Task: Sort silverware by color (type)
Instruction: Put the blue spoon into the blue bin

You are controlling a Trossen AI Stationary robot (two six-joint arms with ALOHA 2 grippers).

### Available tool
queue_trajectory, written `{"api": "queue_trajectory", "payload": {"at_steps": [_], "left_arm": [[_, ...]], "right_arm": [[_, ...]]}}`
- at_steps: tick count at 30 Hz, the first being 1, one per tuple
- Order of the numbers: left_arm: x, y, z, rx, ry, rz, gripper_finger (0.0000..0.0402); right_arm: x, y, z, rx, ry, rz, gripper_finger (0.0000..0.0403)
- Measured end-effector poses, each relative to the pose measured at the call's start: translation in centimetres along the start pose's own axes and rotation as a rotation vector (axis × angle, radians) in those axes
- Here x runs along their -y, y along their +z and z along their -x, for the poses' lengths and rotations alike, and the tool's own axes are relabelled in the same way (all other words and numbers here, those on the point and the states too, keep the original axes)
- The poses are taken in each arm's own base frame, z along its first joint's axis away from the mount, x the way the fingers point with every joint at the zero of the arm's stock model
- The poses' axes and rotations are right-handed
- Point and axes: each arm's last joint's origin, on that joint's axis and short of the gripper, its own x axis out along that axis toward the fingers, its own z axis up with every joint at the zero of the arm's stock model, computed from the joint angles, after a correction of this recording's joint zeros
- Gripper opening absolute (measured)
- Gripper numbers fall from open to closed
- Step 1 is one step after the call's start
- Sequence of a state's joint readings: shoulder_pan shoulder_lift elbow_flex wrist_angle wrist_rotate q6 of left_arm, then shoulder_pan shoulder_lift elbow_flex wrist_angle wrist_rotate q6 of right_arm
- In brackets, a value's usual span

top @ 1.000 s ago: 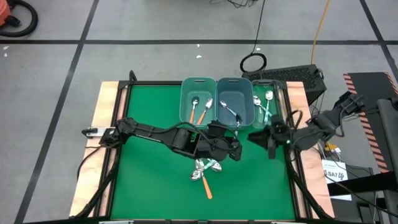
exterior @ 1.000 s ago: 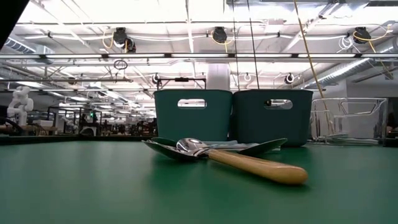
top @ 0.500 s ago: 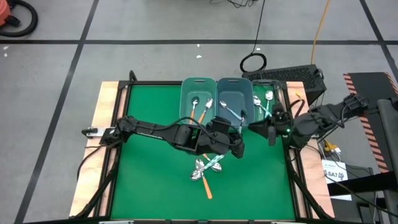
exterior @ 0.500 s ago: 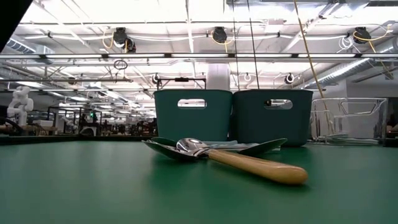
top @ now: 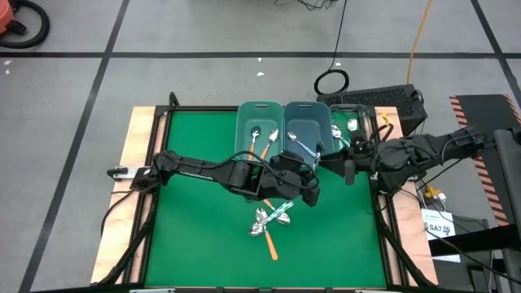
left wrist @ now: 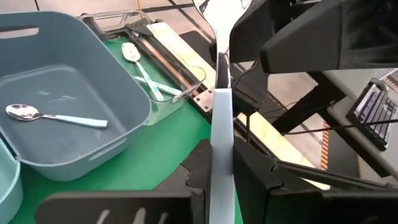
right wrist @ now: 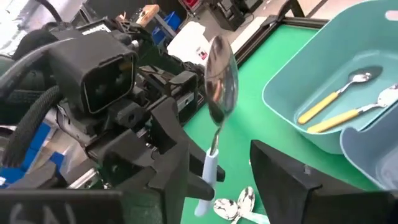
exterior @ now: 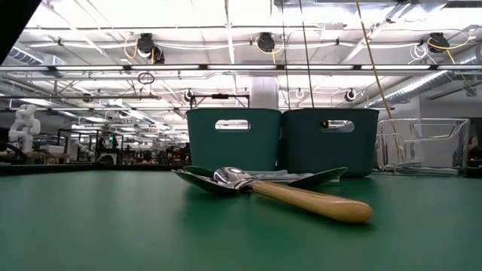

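Light-blue-handled spoon: upright above mid-worktop, handle pinched in left claw; right claw open around it. Likely light, stiff, slippery; grip mid-handle.

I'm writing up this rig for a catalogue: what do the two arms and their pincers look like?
Both arms are matte black, built of blocky jointed segments with black cables alongside. The left pincer and right pincer each end in two flat, angular black fingers. No markings are legible.
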State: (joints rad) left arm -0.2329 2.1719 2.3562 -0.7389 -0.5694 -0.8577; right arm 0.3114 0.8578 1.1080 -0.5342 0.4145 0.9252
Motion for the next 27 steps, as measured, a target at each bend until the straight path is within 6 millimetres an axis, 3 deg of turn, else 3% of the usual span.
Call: {"api": "queue_trajectory", "payload": {"at_steps": [9, 16, 22, 27], "left_arm": [[-0.2, -0.2, 0.0, -0.015, 0.016, -0.026, 0.0047], [-0.2, -0.3, -0.1, -0.022, 0.021, -0.036, 0.0047], [-0.4, -0.3, -0.1, -0.031, 0.030, -0.041, 0.0047], [-0.4, -0.4, -0.1, -0.032, 0.033, -0.019, 0.0102]], "right_arm": [[0.2, 0.1, -1.2, 0.001, -0.045, 0.028, 0.0137], [0.3, 0.0, -2.4, -0.032, -0.049, 0.025, 0.0082], [0.3, 0.1, -2.6, -0.024, -0.056, 0.022, 0.0013], [0.6, 0.2, -2.6, -0.024, -0.081, 0.030, 0.0010]]}}
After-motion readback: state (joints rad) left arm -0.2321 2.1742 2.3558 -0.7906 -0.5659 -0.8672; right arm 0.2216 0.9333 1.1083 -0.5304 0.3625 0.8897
